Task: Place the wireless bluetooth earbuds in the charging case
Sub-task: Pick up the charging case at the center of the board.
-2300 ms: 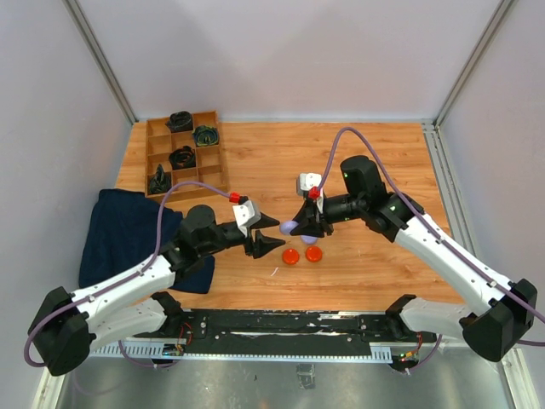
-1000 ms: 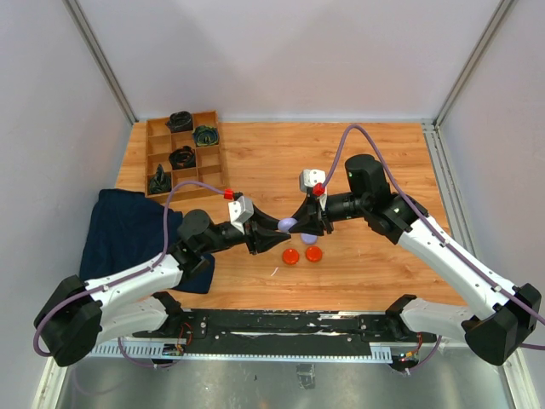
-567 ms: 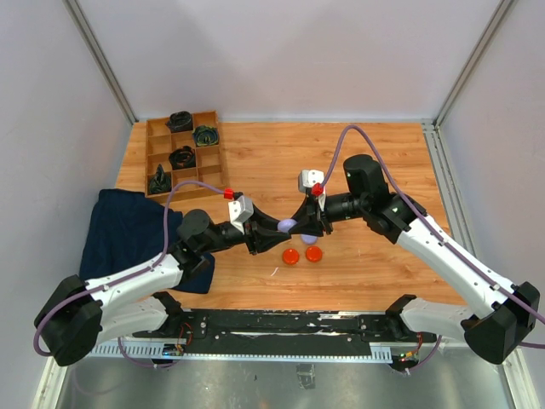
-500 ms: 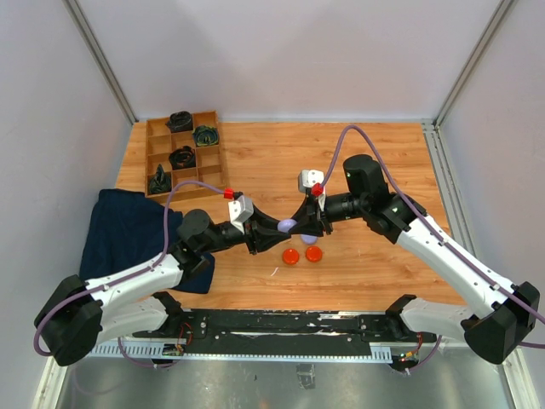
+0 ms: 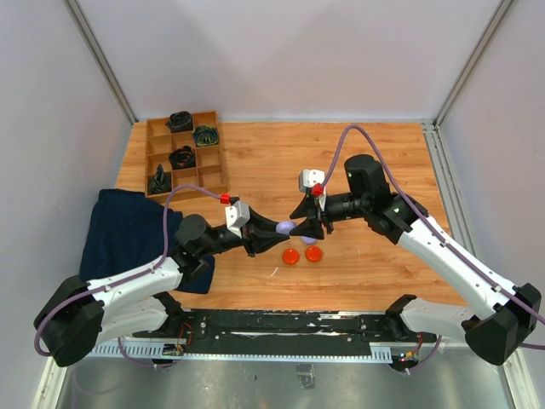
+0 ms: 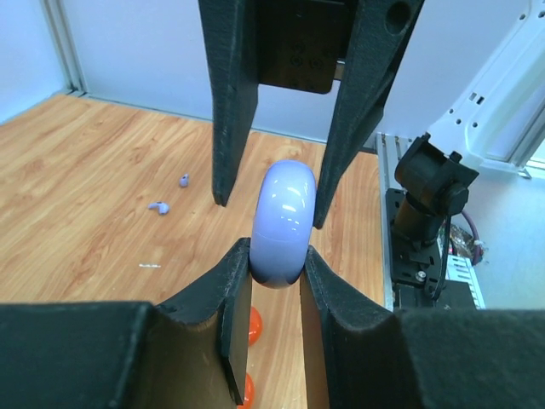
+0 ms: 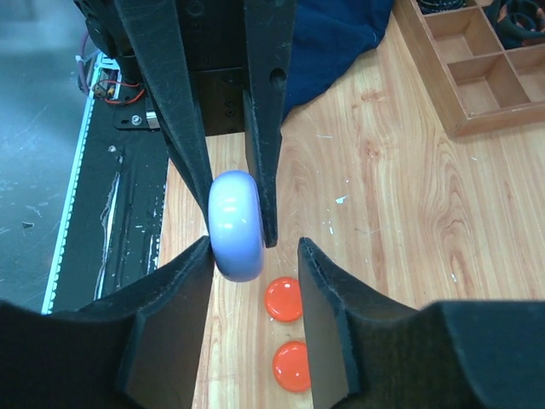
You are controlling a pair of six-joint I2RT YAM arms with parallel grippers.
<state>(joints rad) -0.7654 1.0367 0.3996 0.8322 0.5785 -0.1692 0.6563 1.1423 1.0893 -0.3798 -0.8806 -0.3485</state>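
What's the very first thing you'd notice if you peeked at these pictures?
A round lavender case is held above the middle of the table, where the two arms meet. The left gripper pinches it, and the right gripper stands open around it. Just below, two orange-red discs lie side by side on the wooden table.

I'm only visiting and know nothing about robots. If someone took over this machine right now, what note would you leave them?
Left gripper: shut on the lavender case, held off the table.
Right gripper: open, astride that case.
Two lavender earbuds lie loose on the table; two orange-red discs lie below the grippers.
Done: no earbud seated, as far as shown.
Left: open the case, insert the earbuds.
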